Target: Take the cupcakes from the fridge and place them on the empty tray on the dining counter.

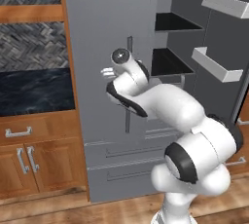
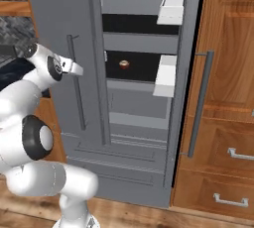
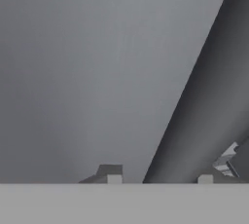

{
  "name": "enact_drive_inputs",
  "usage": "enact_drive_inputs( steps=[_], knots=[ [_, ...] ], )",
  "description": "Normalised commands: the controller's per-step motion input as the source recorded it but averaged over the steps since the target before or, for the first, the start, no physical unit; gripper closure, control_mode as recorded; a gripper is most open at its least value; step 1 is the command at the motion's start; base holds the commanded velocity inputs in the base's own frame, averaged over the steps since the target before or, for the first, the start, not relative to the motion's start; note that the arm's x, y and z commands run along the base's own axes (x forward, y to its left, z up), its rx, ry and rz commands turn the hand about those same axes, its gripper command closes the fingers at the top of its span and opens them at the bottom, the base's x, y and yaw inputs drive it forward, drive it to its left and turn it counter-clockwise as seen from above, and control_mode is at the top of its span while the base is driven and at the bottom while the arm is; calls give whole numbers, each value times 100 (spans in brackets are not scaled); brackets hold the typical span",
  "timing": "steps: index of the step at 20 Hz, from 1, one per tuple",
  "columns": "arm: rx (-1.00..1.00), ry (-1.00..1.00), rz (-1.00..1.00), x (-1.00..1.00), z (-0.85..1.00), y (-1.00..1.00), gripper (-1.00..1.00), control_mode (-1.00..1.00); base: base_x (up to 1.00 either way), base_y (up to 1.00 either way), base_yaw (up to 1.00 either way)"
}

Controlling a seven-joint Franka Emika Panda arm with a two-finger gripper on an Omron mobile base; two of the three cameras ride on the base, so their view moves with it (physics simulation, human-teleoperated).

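Big grey fridge (image 2: 139, 98) front and centre, right door swung open, left door (image 1: 97, 72) shut. Wooden cabinets (image 2: 223, 123) to the right of it, more cabinets (image 1: 29, 155) plus dark counter (image 1: 34, 91) to the left. Black shelves (image 1: 170, 62) visible inside, white door bins (image 1: 216, 65) on the open door. White arm (image 1: 165, 106) bent up in front of the closed door, gripper (image 1: 108, 73) right up against that door, at its bar handle (image 2: 77, 83). Fingertips (image 3: 114, 178) a little way apart in the hand view, the door's bar handle between them; flat grey door panel past them. One cupcake (image 2: 124, 64) sitting far back on the middle shelf, well apart from the gripper. Can't spot the second one.
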Motion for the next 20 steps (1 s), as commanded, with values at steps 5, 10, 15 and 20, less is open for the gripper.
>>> enact_drive_inputs(
  steps=[5, 10, 15, 20],
  knots=[
    [0, 0, -15, -95, -25, 100, 100, -100, 0, 0, 0],
    [0, 1, -18, -85, -21, 100, 100, -100, 0, 0, 0],
    [0, 16, -11, -52, -12, 100, 100, -100, 0, 0, 0],
    [0, 15, -10, -61, 6, 66, -100, -100, 0, 0, 0]
  ],
)
